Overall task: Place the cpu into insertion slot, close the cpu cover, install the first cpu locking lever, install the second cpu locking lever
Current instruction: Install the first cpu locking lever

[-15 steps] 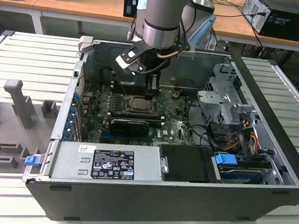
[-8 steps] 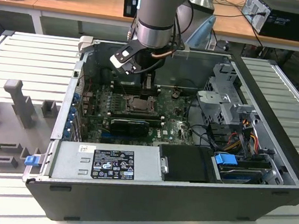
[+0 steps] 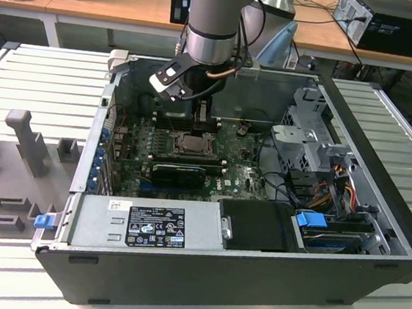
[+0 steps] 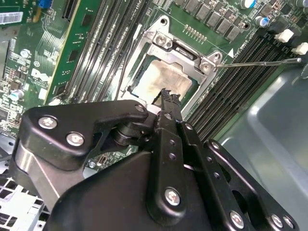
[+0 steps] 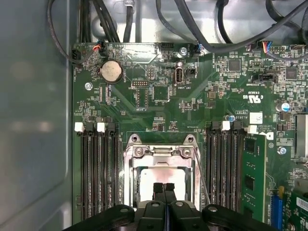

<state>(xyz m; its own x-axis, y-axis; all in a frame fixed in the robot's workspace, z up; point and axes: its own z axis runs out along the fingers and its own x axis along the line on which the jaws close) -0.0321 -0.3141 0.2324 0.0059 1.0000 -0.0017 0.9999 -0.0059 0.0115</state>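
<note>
Inside the open case (image 3: 215, 281), the gripper (image 5: 163, 188) hangs clenched empty over the cpu (image 5: 161, 174) seated under the lowered cpu cover (image 5: 129, 178); with a locking lever (image 4: 260, 63) seemingly unlatched, a sideways slip may scrape the cpu or lift the cpu cover.

cpu cover (image 5: 163, 153) formed of bare silver metal, cpu (image 5: 161, 174) shown with pale matt smudged face, circuit board (image 5: 159, 110) finished in glossy green, jaws finished in smooth matt black, case wall (image 5: 33, 120) made of dull grey sheet metal
</note>
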